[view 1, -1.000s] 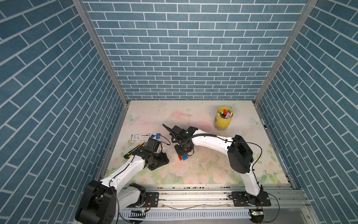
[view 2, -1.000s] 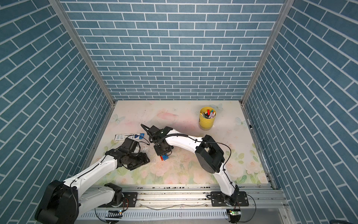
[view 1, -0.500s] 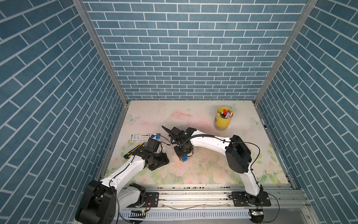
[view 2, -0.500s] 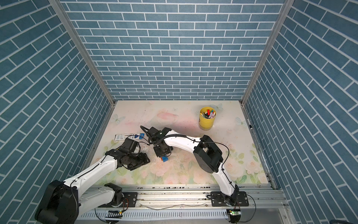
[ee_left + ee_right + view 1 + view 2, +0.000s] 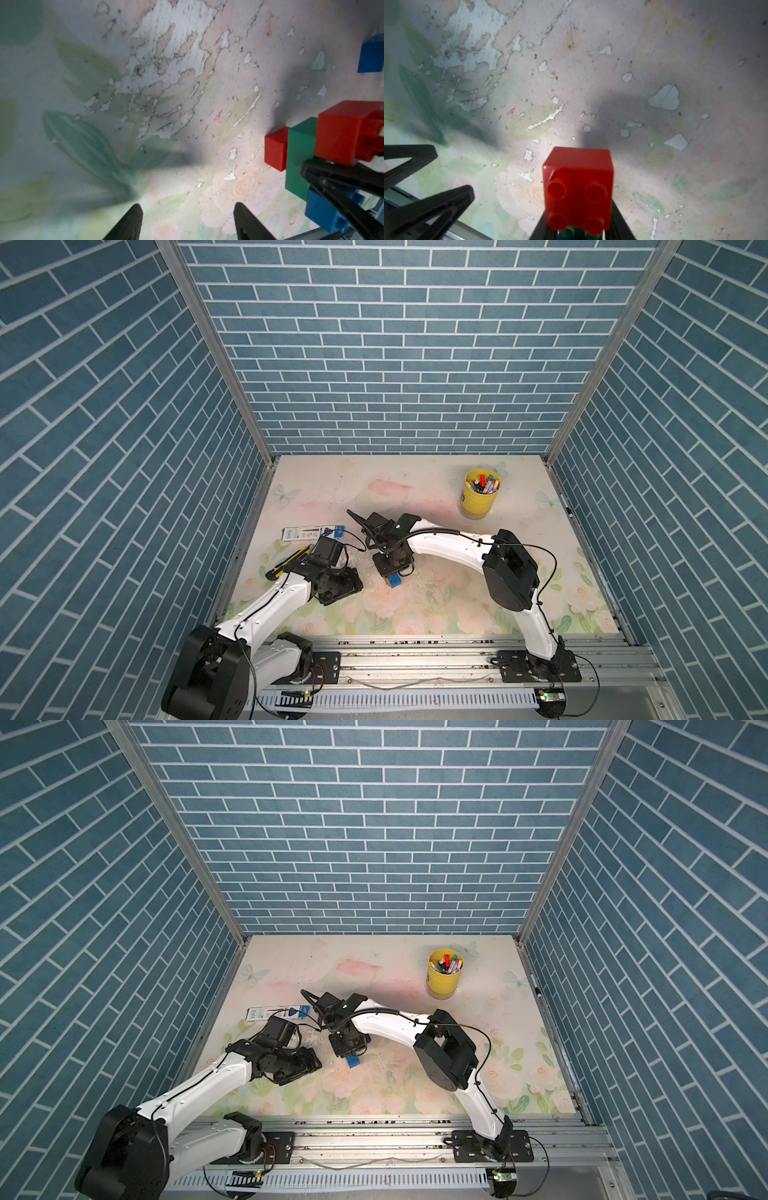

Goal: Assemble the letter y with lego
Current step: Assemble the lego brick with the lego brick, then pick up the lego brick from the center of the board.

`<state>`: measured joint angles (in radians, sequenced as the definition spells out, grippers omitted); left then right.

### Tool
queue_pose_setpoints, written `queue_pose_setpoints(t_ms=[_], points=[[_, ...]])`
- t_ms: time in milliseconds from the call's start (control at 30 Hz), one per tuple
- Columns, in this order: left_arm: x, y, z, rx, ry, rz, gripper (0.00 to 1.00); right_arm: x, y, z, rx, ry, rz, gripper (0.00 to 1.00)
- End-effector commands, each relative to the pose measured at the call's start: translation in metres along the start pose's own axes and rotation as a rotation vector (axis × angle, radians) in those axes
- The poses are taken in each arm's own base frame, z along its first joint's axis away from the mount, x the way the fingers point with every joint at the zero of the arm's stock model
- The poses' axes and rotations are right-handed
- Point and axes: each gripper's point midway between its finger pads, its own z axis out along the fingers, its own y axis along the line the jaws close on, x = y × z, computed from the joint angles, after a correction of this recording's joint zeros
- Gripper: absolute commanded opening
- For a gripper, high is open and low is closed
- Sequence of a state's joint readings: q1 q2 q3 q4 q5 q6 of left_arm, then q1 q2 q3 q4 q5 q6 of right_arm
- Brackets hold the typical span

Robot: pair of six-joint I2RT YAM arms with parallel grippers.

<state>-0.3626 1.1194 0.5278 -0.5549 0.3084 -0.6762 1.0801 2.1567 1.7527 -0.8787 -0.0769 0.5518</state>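
The right gripper [image 5: 578, 227] is pinching a cluster of joined red, green and blue studded plastic lego bricks [image 5: 578, 182], which is the partly built letter y. Its black fingers [image 5: 619, 224] are pressing on both sides of the cluster. A square red brick with four studs is sticking out beyond them, and green studs are showing just behind it. In the left wrist view the same cluster [image 5: 301, 153] is showing a big red brick, a green brick under it, a second red brick at its side and a blue brick at the near end. I cannot tell if the cluster is touching the surface. In both top views it [image 5: 395, 580] [image 5: 353, 1061] is appearing only as a small blue spot at the tip of the right gripper. A loose blue plastic lego brick [image 5: 372, 56] is lying flat, apart from the cluster. Just beside the right gripper, the left gripper [image 5: 188, 216] is standing spread and is holding nothing. Its two black fingertips [image 5: 133, 222] are hanging over a bare part of the table with a worn pale floral cover [image 5: 436, 614], where the print is flaking off in white patches. A flat white and blue package [image 5: 309, 533] is lying near the left wall. A yellow cup [image 5: 478, 502] full of coloured marker pens [image 5: 484, 483] is standing well apart, toward the far right corner.
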Motion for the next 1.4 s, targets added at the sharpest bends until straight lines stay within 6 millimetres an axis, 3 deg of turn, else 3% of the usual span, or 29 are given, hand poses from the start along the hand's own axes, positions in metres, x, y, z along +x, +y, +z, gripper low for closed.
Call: queue_pose_setpoints(t_ms=[0, 200, 433, 667, 800, 1033, 1233, 1367], points=[[0.003, 0.007, 0.002, -0.027, 0.011, 0.006, 0.72, 0.032, -0.011, 0.046, 0.040, 0.148, 0.023, 0.23], [0.003, 0.007, 0.002, -0.030, 0.010, 0.005, 0.72, 0.036, -0.013, 0.054, 0.050, 0.168, 0.026, 0.23], [0.004, 0.009, 0.002, -0.041, 0.012, 0.003, 0.72, 0.052, -0.022, 0.077, 0.078, 0.247, 0.024, 0.22], [0.004, 0.011, 0.002, -0.049, 0.011, 0.001, 0.72, 0.053, -0.020, 0.081, 0.065, 0.257, 0.018, 0.22], [0.003, 0.010, 0.002, -0.048, 0.010, 0.000, 0.72, 0.038, -0.017, 0.060, 0.045, 0.194, 0.017, 0.22], [0.002, 0.004, 0.000, -0.023, 0.006, 0.010, 0.72, 0.005, -0.026, -0.006, 0.042, 0.017, 0.018, 0.22], [-0.001, -0.005, -0.003, -0.009, 0.001, 0.035, 0.72, 0.000, -0.041, -0.044, 0.050, -0.066, 0.036, 0.22], [-0.006, -0.014, -0.005, 0.003, -0.009, 0.053, 0.72, 0.008, -0.058, -0.056, 0.068, -0.083, 0.066, 0.23]])
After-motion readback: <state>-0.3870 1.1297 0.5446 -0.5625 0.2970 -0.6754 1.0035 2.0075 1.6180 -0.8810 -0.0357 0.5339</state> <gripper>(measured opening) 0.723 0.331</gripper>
